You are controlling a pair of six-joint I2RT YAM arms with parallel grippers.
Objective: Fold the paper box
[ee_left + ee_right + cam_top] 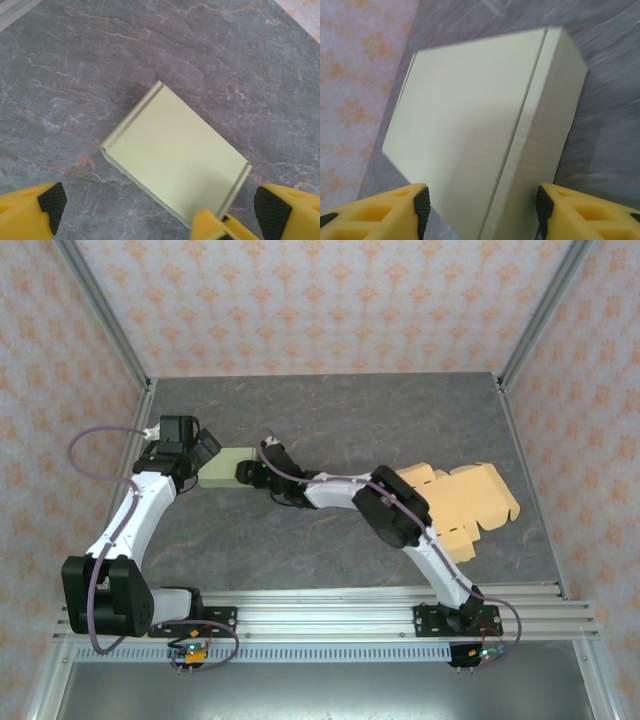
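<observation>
Green box (224,468) sits on the tabletop (330,410), left of centre, between the tips of the two arms. It looks fully closed: lid flat, seams tidy, no flap standing. Left end effector (162,206) hovers over the box's near end, fingers (52,200) spread wide, neither pad touching the card. Right end effector (480,202) faces the box from the opposite side, partly closed. The box's lower corner reaches into the gap between its pads; contact unclear, view blurred. A yellow tip (210,226) meets the box's near corner in the left wrist view. Probably a right finger, can't confirm. Tan blank (470,502), unfolded, lies flat well to the right, partly under the right arm. Judgement: folding of the green box is at or near its end, and the step in hand reads as a last squaring-up or a nudge of the finished box. If the lid needs seating, the next move calls for even pressure along the long edge so the light shell doesn't skid on the smooth surface. If it is done, both arms should lift straight off without catching the lid lip. The tan blank is likely the work left.
</observation>
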